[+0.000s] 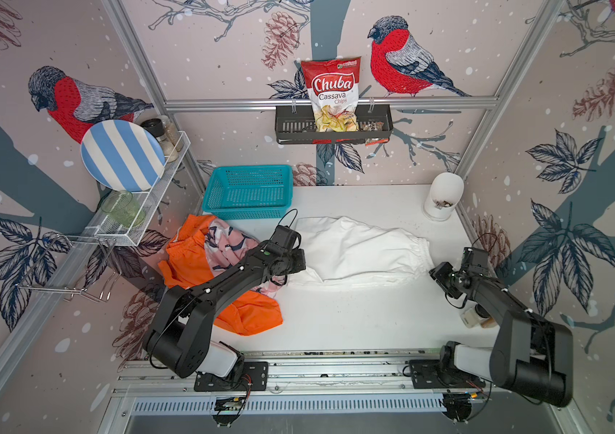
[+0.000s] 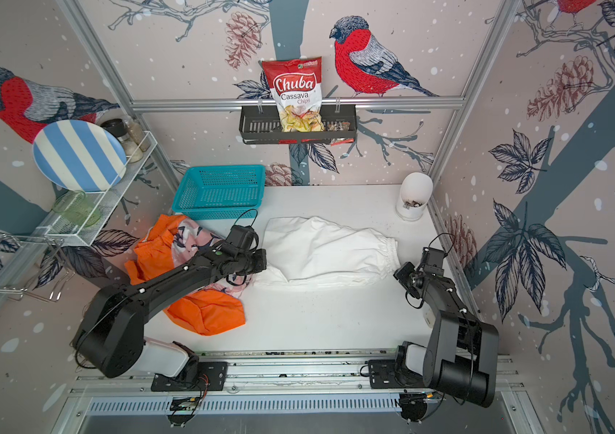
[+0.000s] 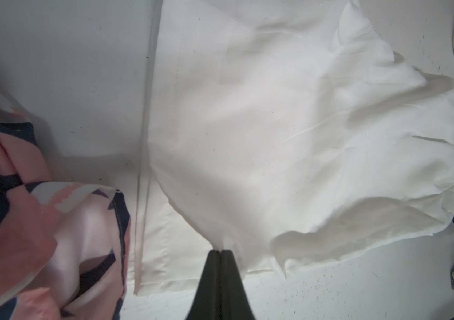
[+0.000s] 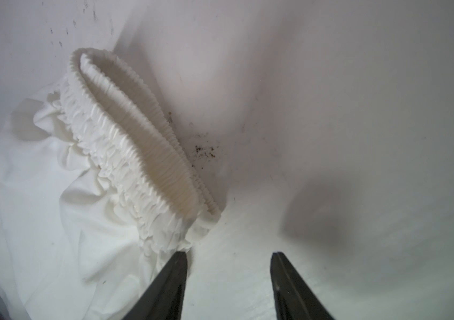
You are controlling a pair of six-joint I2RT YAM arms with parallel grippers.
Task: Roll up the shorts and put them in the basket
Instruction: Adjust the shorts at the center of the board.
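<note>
While the white shorts (image 1: 358, 250) are pinched at the leg end by the left gripper (image 3: 221, 250), the waistband (image 4: 137, 144) is found just beside the right gripper (image 4: 228, 257). Its jaws are spread.

Both top views, nearly identical, look steeply down from high above the front edge of the table (image 1: 354, 323), covering the whole scene. Each wrist view looks from close range onto the white shorts (image 3: 275, 110), which all 4 views share.
</note>
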